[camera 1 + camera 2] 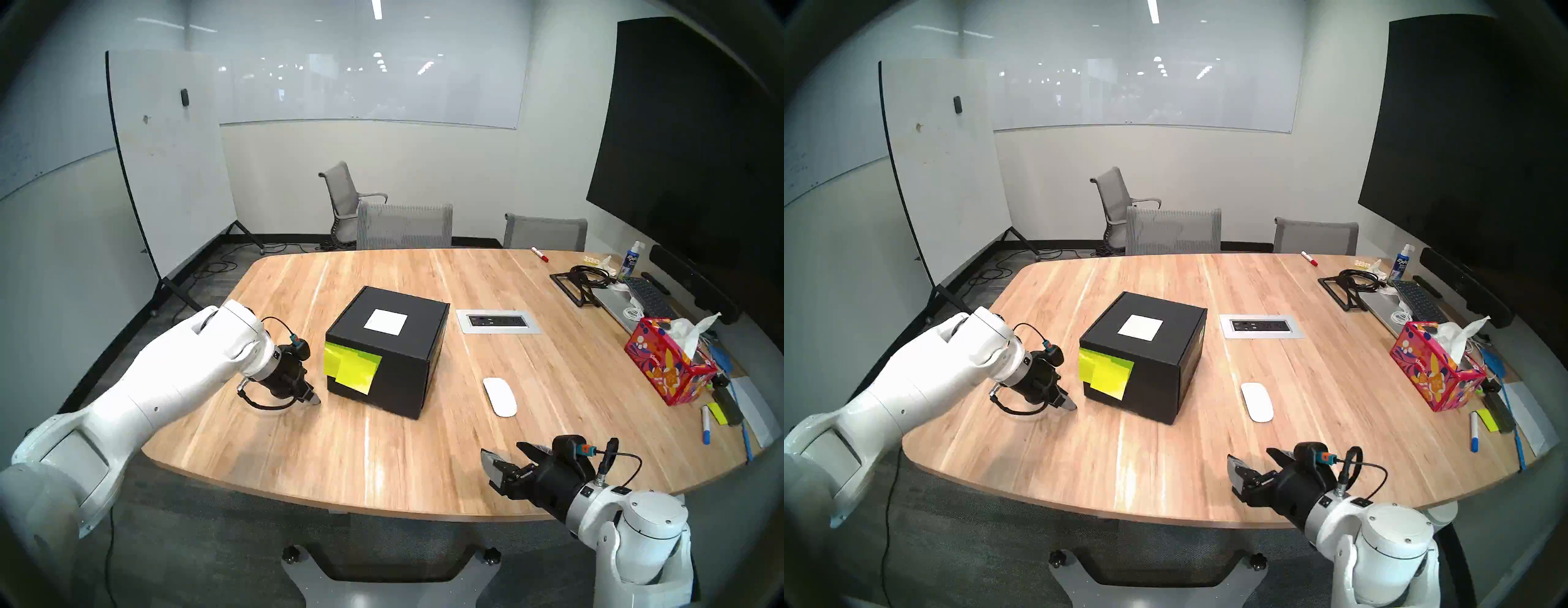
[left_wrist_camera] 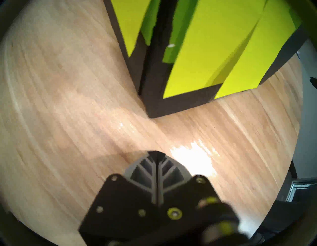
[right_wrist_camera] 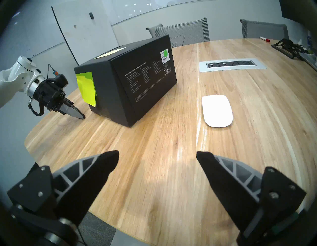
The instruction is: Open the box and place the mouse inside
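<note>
The black box [image 1: 394, 352] [image 1: 1144, 352] [image 3: 137, 82] stands closed in the middle of the wooden table [image 1: 297, 446], a white label on its lid and yellow-green sticky notes [image 1: 350, 365] [image 2: 205, 51] on its front flap. To its right lies the white mouse [image 1: 499, 396] [image 1: 1256, 402] [image 3: 217, 110]. My left gripper [image 1: 315, 399] [image 1: 1071, 406] [image 2: 156, 154] [image 3: 81, 115] is shut and empty, its tip low over the table just left of the box's front corner, apart from it. My right gripper [image 1: 505, 454] [image 1: 1250, 460] [image 3: 157, 155] stands open and empty near the front edge, short of the mouse.
A power outlet plate [image 1: 498, 321] is set in the table right of the box. A red floral tissue box [image 1: 668, 365], markers, a keyboard [image 1: 649, 297], a stand and cables crowd the right side. Chairs [image 1: 403, 225] stand behind the table, a whiteboard [image 1: 169, 161] to the left.
</note>
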Controlling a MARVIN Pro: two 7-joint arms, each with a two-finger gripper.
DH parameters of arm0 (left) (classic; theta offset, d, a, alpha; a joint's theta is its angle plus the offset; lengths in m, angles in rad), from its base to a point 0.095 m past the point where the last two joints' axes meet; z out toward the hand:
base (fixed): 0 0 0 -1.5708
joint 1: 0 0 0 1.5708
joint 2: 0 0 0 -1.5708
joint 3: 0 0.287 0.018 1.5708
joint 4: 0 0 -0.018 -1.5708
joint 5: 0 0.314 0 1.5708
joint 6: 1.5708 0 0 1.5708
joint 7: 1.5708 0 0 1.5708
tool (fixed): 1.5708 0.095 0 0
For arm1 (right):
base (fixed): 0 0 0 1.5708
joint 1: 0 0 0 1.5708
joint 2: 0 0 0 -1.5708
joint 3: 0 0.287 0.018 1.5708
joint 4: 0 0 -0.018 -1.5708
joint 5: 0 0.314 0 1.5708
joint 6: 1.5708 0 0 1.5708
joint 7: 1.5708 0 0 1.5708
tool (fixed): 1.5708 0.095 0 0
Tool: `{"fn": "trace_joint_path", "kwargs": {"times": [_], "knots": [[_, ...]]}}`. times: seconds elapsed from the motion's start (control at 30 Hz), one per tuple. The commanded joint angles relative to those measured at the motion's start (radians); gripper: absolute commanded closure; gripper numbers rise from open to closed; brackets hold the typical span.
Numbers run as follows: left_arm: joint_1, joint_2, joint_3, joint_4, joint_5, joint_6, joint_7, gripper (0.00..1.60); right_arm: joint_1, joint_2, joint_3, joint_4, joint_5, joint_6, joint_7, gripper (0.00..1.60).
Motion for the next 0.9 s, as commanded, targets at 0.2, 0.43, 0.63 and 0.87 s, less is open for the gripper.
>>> {"fn": "trace_joint_path", "kwargs": {"times": [0.2,0.43,0.63,0.87], "knots": [[0.004,-0.014,-0.031,-0.019,-0.061,0.001,-0.018,1.6,0.003,0.0,0.001,-0.024,-0.002,-0.003,-0.001,0.0],[0.008,0.044,-0.056,-0.045,-0.083,-0.029,-0.034,1.6,0.003,-0.001,0.001,-0.023,-0.003,-0.003,0.001,0.0],[-0.001,0.099,-0.088,-0.08,-0.11,-0.048,-0.07,1.6,0.004,-0.001,0.002,-0.022,-0.004,-0.003,0.002,0.0],[0.005,0.112,-0.117,-0.089,-0.136,-0.034,-0.065,1.6,0.004,-0.002,0.002,-0.023,-0.005,-0.003,0.002,0.0]]}}
